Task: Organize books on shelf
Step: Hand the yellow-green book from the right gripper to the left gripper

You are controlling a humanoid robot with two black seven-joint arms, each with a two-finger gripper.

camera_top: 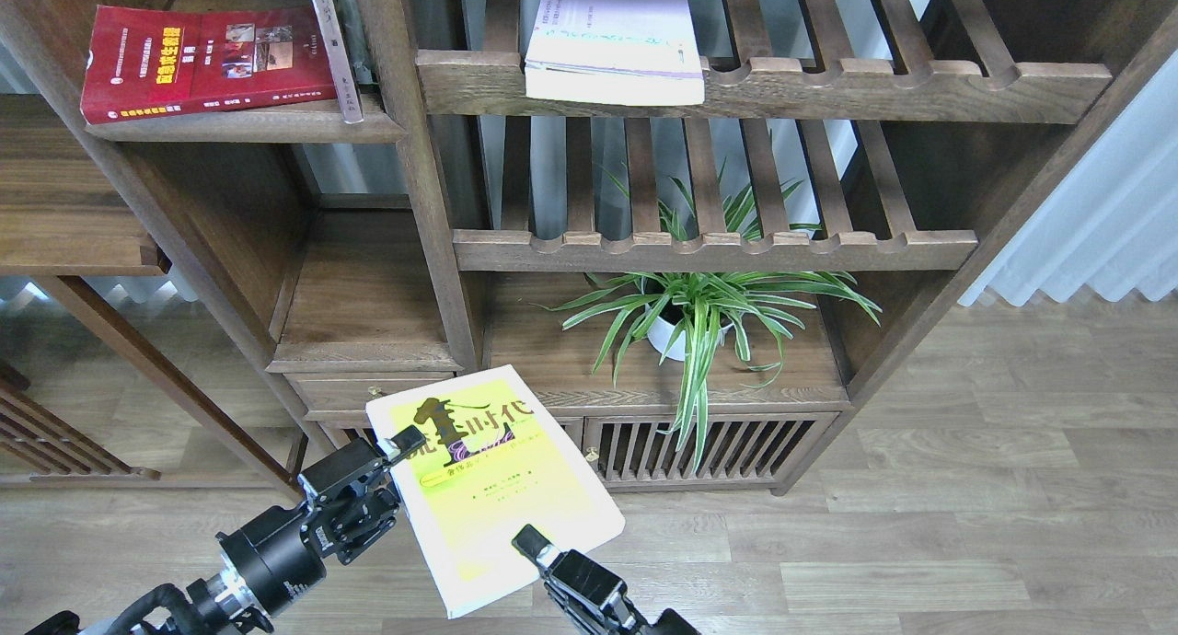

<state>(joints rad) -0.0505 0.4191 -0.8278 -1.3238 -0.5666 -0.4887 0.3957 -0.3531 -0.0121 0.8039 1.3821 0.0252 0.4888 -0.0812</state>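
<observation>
The shelf [248, 125], the solid plank in the upper left of the frame, carries only the dark red book [207, 60] and an upright book; the white book [612, 41] lies on the slatted rack [764, 87] at upper centre. So the task seems about one third done. The yellow-green book [492, 483], at lower centre, is pinched at its near edge by the right gripper [534, 545], and the left gripper [391, 460] has its fingers spread around the left edge.
</observation>
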